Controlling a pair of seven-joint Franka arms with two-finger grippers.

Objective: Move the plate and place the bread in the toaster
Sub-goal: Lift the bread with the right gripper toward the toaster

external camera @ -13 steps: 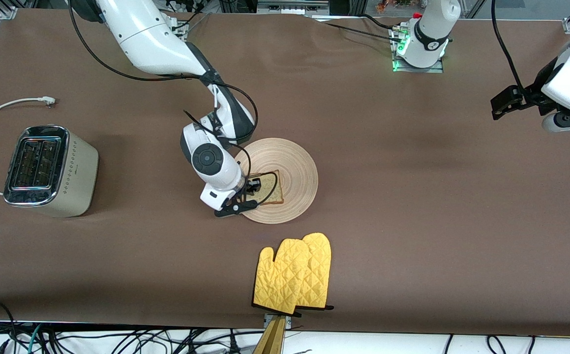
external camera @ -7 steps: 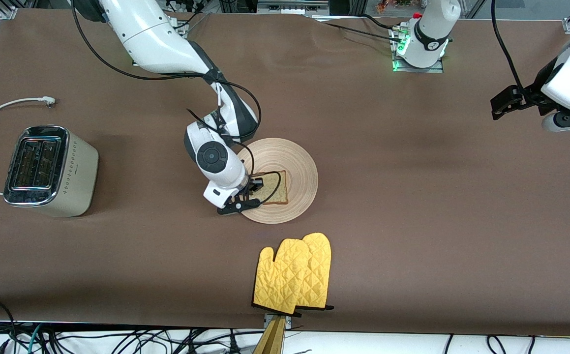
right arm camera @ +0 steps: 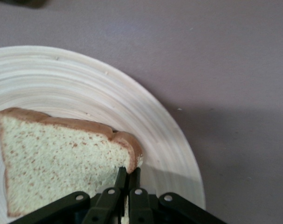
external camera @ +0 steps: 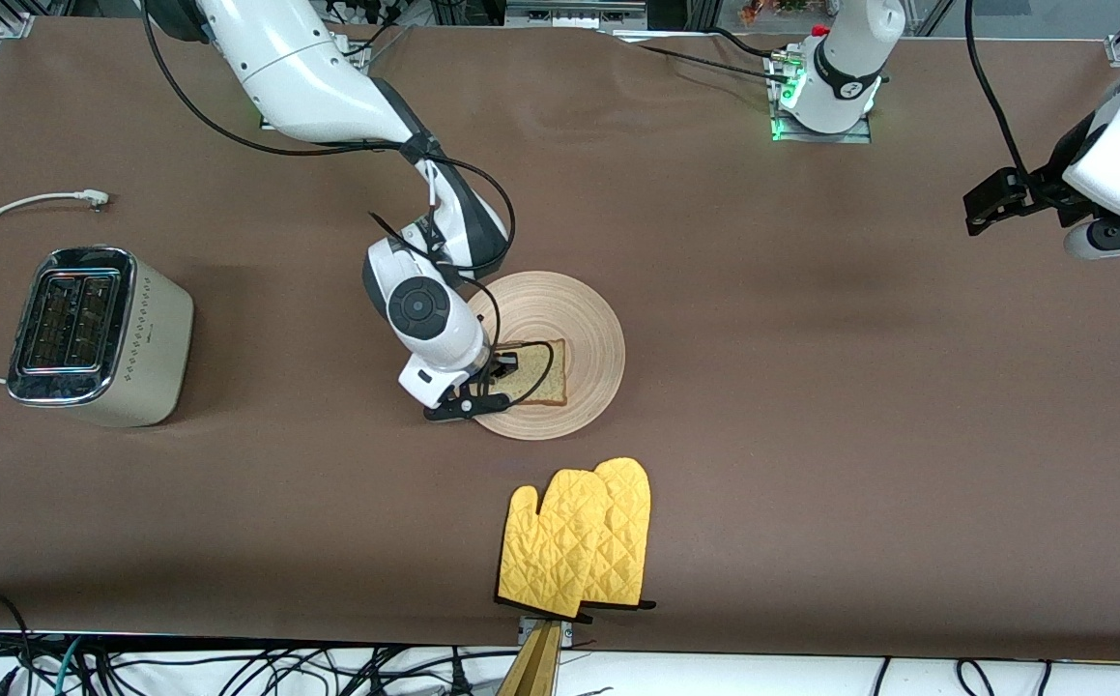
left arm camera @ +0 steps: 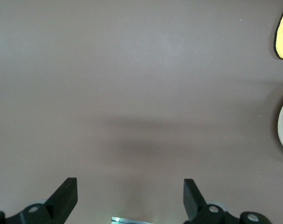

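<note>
Evenly and brightly lit from overhead in the front view, with soft, short shadows beside the toaster (external camera: pixel 96 333) and under the right arm over the plate (external camera: pixel 579 319). Sharp throughout, no motion blur. Bright glare on the toaster's chrome top and small highlights on the white arm shells; green glow from a status lamp on the separate upright arm unit at the far edge. Faint broad shadow patches across the brown table (external camera: pixel 811 435). Dimmer and flatter in the left wrist view, with a blurry dark shadow band on the tabletop. Slightly soft and hazy in the right wrist view, bread (right arm camera: pixel 57 158) grain readable, shadow cast along the plate's rim.
</note>
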